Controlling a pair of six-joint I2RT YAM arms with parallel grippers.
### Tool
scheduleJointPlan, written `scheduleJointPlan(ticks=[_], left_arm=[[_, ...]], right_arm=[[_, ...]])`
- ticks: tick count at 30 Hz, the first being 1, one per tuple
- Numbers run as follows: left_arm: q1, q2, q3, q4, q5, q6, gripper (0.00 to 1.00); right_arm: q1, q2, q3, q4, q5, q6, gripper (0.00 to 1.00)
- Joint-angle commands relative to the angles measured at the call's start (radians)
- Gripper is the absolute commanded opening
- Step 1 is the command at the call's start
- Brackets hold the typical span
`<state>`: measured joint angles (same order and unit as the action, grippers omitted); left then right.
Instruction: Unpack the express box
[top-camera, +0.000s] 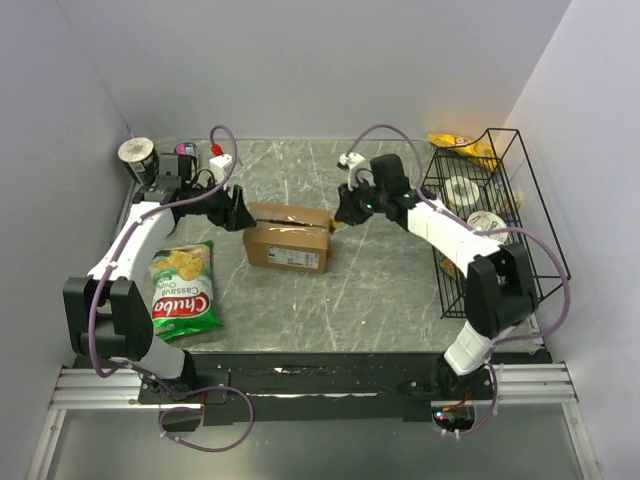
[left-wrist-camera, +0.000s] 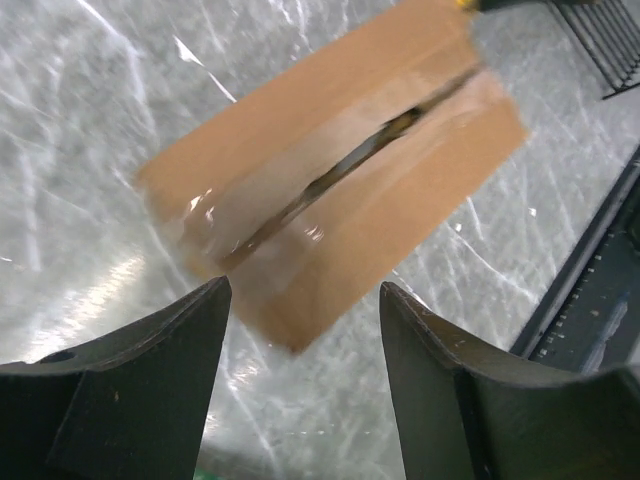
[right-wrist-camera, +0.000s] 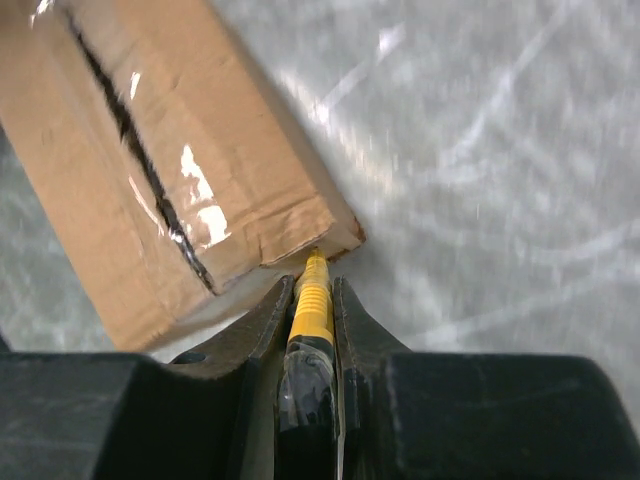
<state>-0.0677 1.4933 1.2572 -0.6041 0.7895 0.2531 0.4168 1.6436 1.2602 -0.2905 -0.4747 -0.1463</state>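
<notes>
Carton mid-bench (top-camera: 390, 290): the express box (top-camera: 288, 238), long side toward the arms, white label (top-camera: 297, 257) on its near face, glossy tape along the top seam. The seam shows a dark slit over most of its length, and the flaps lie nearly flat.

Just off the box's left end hovers the left pincer (left-wrist-camera: 305, 300), spread wide with nothing between its fingers. At the right end the right pincer (right-wrist-camera: 312, 300) is pressed tight on a yellow cutter (right-wrist-camera: 313, 275). The tip is at the box's corner, touching or just short, cannot tell.

Handling, by judgement: light cardboard, stiff at the corners, dented and yielding on top. The tape looks slick and gives poor purchase. Best hold is probably a flap's free edge at the slit, with the other arm steadying an end wall. The box may slide on the smooth stone if pushed from one side.
</notes>
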Motion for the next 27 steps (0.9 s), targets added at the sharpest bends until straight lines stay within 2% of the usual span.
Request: scheduleJointPlan(ticks=[1,6,10,13,16,18,19,22,25,27], left_arm=[[0.002,-0.033,-0.036,0.032,0.074,-0.066,0.67],[0.003,-0.068,-0.107,-0.031,0.080,-0.006,0.68],[0.003,-0.090,-0.099,-0.097,0.097,0.040,0.68],[0.003,-0.059,0.025,-0.214,0.094,0.174,0.70],[0.003,0.016,0.195,-0.264,0.091,0.239,0.71],[0.003,0.056,0.280,-0.243,0.119,0.223,0.71],[0.002,0.099,0.295,-0.223,0.131,0.174,0.71],[0.002,0.183,0.326,-0.108,0.146,0.086,0.71],[0.002,0.278,0.372,-0.071,0.140,0.060,0.71],[0.002,0.315,0.390,-0.051,0.143,0.057,0.71]], right_arm=[[0.043,0.068,0.125,0.114,-0.013,0.042,0.00],[0.088,0.179,0.267,0.146,-0.025,0.085,0.00],[0.093,0.243,0.343,0.149,-0.015,0.111,0.00],[0.070,0.222,0.338,0.140,0.050,0.120,0.00],[-0.004,0.138,0.273,0.200,0.068,0.233,0.00],[-0.045,0.075,0.144,0.302,0.064,0.336,0.00],[-0.077,0.023,0.105,0.406,0.039,0.367,0.00],[-0.099,-0.013,0.053,0.450,0.012,0.470,0.00],[-0.124,0.001,0.045,0.482,-0.030,0.676,0.00],[-0.125,0.016,0.032,0.537,-0.035,0.746,0.00]])
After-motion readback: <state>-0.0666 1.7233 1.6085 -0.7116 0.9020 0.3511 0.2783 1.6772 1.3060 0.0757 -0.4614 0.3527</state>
